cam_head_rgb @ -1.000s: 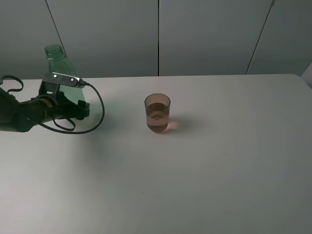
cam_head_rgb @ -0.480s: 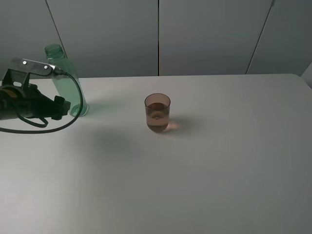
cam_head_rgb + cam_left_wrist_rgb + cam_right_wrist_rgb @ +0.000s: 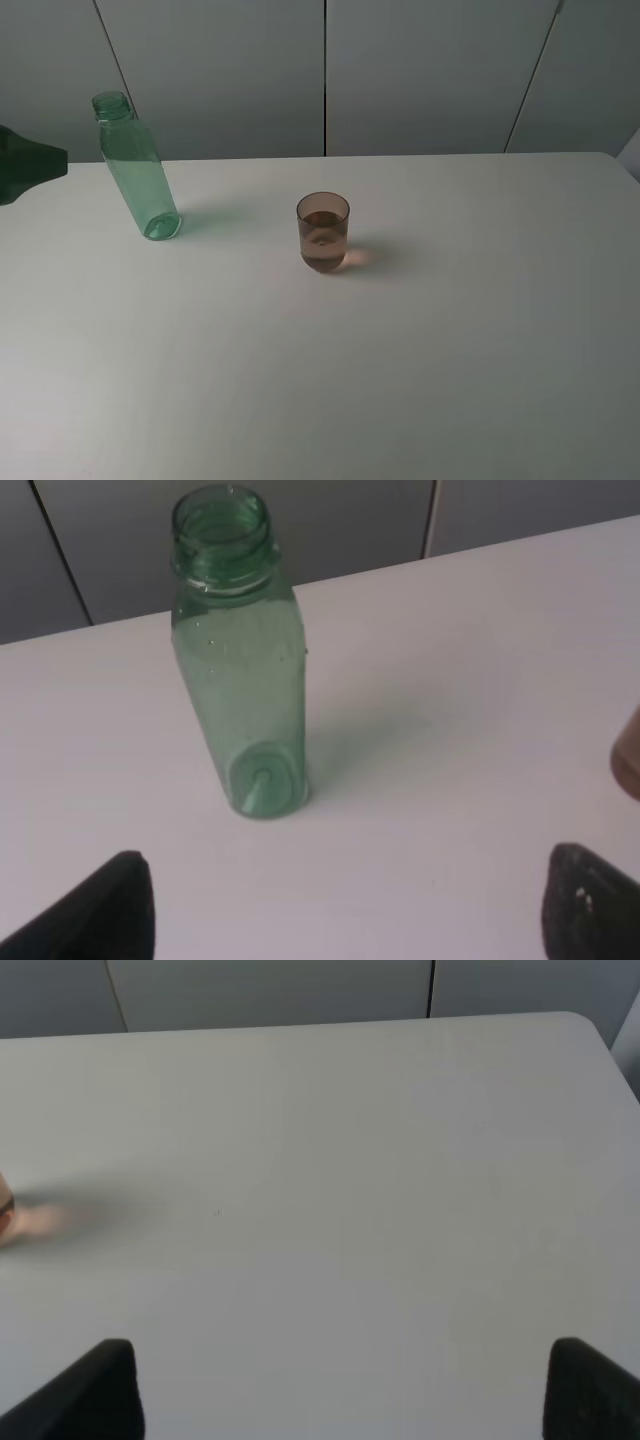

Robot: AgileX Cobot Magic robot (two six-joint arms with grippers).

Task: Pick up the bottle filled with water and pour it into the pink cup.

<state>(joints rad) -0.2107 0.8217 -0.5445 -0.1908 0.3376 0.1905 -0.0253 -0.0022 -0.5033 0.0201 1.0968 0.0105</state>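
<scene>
The green bottle stands on its base on the white table at the back left, with nothing holding it. It also shows in the left wrist view, capless and looking empty. The pink cup stands in the middle of the table with liquid in it. Its edge shows in the left wrist view and the right wrist view. My left gripper is open and empty, drawn back from the bottle. My right gripper is open and empty over bare table, to the right of the cup.
A dark part of the left arm shows at the left edge of the high view. Grey wall panels stand behind the table's far edge.
The left gripper has let go of the bottle and pulled away to the left, almost out of the high view. The bottle and cup have stayed where they were.
</scene>
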